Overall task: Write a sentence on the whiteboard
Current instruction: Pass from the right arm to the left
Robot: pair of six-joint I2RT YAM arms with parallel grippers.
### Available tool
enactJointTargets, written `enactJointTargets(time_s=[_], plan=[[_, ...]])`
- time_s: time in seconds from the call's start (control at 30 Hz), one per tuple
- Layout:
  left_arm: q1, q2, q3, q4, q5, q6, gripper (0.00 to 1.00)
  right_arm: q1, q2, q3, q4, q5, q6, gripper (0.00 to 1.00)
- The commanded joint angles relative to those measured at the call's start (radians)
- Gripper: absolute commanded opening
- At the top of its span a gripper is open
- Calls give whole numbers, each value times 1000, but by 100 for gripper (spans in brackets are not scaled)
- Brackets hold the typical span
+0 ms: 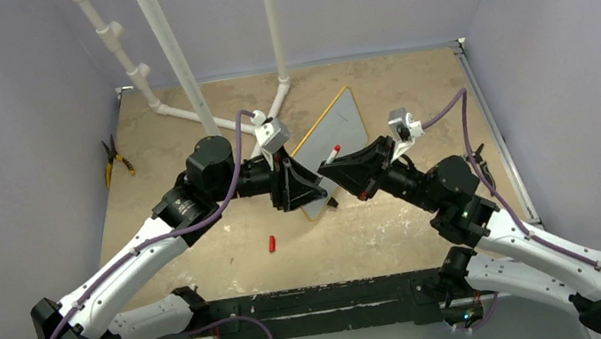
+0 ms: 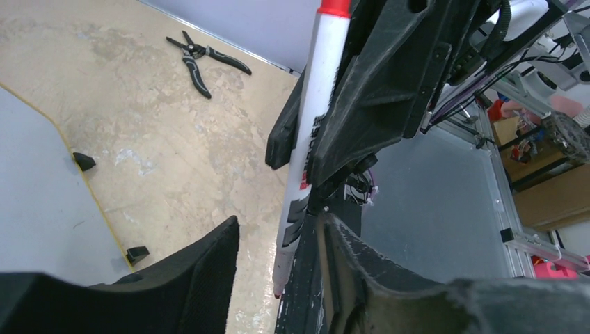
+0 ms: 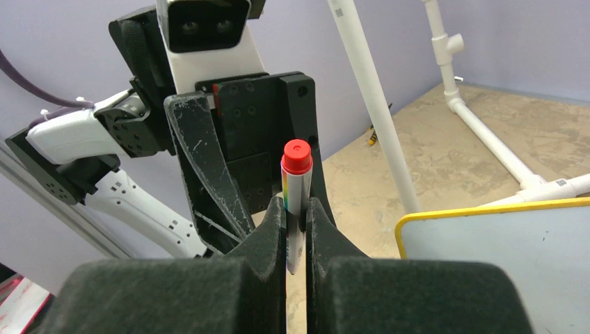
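Right wrist view: right gripper point(image 3: 296, 216) pinches the red-ended marker point(image 3: 296, 182); left gripper point(image 2: 280, 223) stands parted around it, near the yellow-framed whiteboard point(image 3: 487, 207).

A: Where's the whiteboard point(image 1: 340, 127)?
B: Mid-worktop point(image 1: 401, 82), before the pipe frame point(image 1: 171, 54). Pliers point(image 1: 116, 161) lie far left; a small cap point(image 1: 272, 244) lies nearer the arm bases.
A: And the marker point(image 1: 332, 154)?
B: In the right pincer point(image 3: 296, 212), by the board.

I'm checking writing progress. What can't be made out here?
- Yellow-framed whiteboard: top view, left gripper and right gripper cover its near end; wrist views cut it off.
- Print on the white red-ended marker: left wrist view, partly turned away.
- Small red piece: top view, too small to identify.
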Motion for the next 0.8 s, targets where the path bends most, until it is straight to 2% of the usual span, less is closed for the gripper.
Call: enactJointTargets(time_s=[0.0,0.07,0.2,0.23,0.27,0.37,0.43,0.47,0.6,0.77], plan=[[-2,7,34,84,49,-22,34,-1,3,7,52,-34,4,0],[-3,12,32,83,65,-19,19,-1,1,4,50,-33,6,0],[-3,16,25,49,94,-4,0,-1,-10,3,41,-25,8,0],[-3,16,22,38,101,6,0,-1,-12,3,36,-24,9,0],[-3,13,21,22,106,19,0,-1,-13,6,26,-25,10,5],[-3,8,25,-66,100,88,0,-1,-25,14,-41,-53,37,33],[-3,17,31,-144,92,143,0,-1,-39,43,-140,-21,32,54],[-3,26,32,-192,93,168,0,-1,-41,67,-196,-2,21,61],[-3,61,23,-297,104,252,0,-1,-29,177,-455,3,-41,74],[-8,79,-20,-304,185,289,0,-1,28,304,-755,-25,-116,78]])
